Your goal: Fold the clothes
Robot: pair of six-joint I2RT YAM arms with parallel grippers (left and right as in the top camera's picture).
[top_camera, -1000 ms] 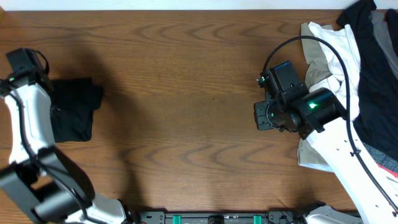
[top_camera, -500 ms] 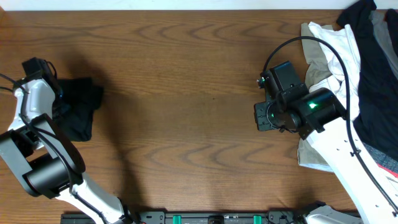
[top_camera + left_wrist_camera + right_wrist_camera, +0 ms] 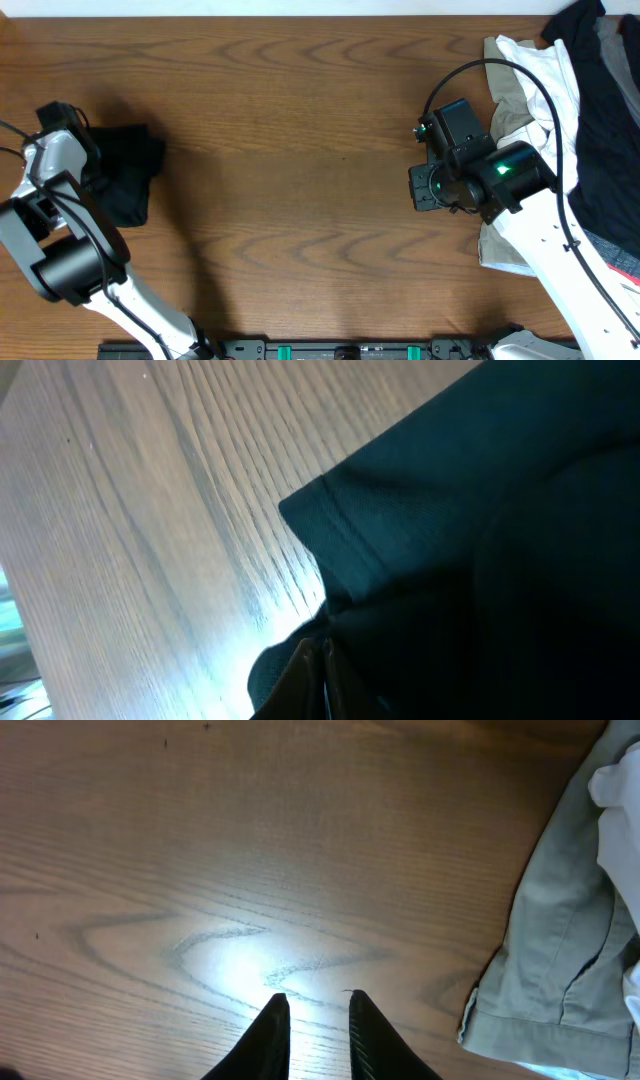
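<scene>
From above, a dark folded garment (image 3: 125, 180) lies at the left edge of the wooden table (image 3: 300, 150), its long axis running near to far, well apart from the heap of white, beige and black clothes (image 3: 590, 130) on the right. In the left wrist view, the left gripper (image 3: 318, 660) has its tips pressed together at the garment's edge; I cannot tell whether cloth is pinched. In the right wrist view, the right gripper (image 3: 315, 1020) hangs over bare wood, slightly parted and holding nothing, beside a beige hem (image 3: 550, 950).

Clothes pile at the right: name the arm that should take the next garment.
Right. The right gripper hangs empty beside the khaki garment at the edge of the clothes pile; the left gripper is far off, at the black garment.
</scene>
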